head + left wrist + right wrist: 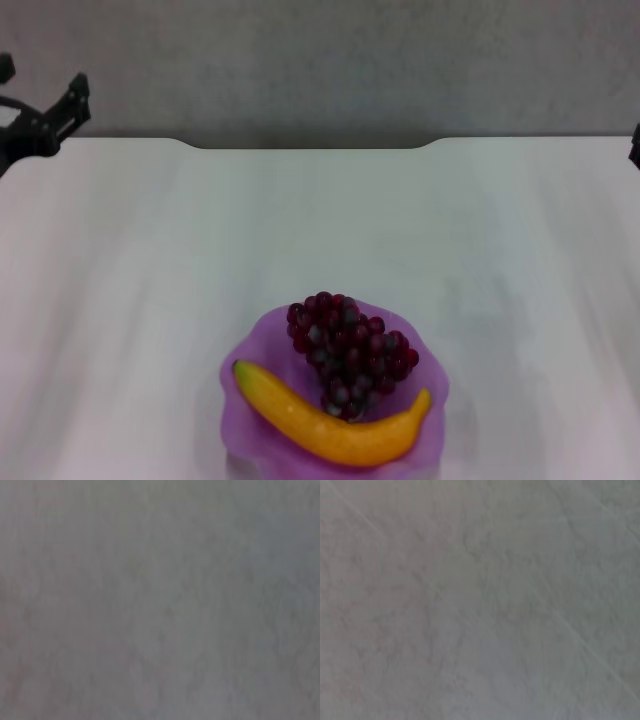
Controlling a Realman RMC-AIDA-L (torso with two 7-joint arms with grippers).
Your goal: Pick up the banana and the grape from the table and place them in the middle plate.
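We find the banana (335, 428) and the grape (350, 352) both lying in the middle plate (253, 350), which sits on the table (130, 300) at its near edge. The banana curves along the near side of the plate, greenish tip toward our left; the bunch rests just behind it, touching it at the middle. In our judgement the placing is done.

The left gripper (45, 120) is at the far left corner of the table, well apart from the plate — it stands wide open, and it carries nothing we can see. Of the right gripper (634, 148) only a dark sliver shows at the right edge, too little to say how it is set. Both wrist views show only a blank grey surface.

On handling (a judgement only):
- The banana looks smooth, stiff and light — likely slippery; take it across the middle of its curve.
- The bunch looks lumpy and loose; close around its thickest part.
- The plate looks thin and may shift if nudged.
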